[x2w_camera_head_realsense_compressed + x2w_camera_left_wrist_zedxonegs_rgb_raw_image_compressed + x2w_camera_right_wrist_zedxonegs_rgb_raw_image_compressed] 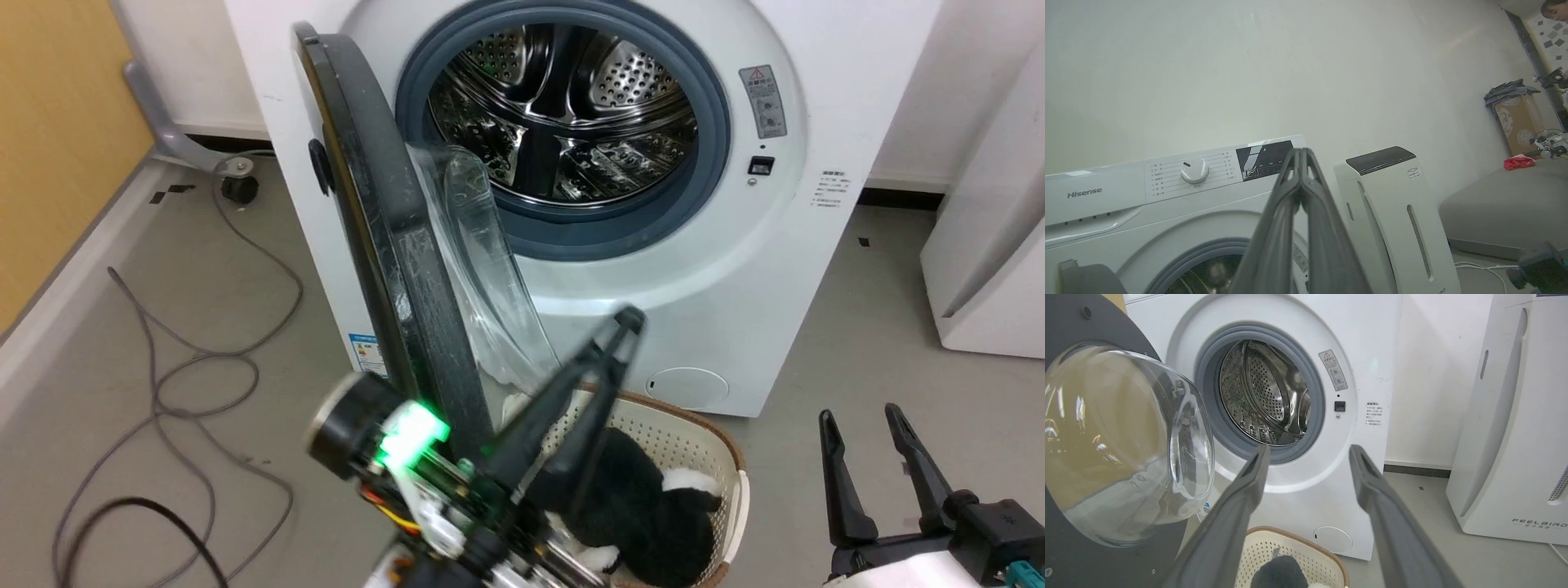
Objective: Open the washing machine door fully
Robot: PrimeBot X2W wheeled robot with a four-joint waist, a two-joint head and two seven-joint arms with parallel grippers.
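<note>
Clearly the washing machine door [392, 245] stands swung out from the washing machine [735, 286], hinged at its left side and about square to its front, so I judge more swing is left. Your left gripper [629, 318], fingers pressed together on nothing, sits before the machine beside the door's inner face. Your right gripper [861, 414] is spread wide and empty, off the machine's right. Expect a stiff, fairly heavy, slick panel: push on the black rim, not the glass bowl [1126, 445].

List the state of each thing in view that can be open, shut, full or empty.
washing machine door: open, standing out from the front
drum: empty where visible
left gripper: shut, holding nothing
right gripper: open, empty
basket: holds something black and white
round flap: shut
</note>
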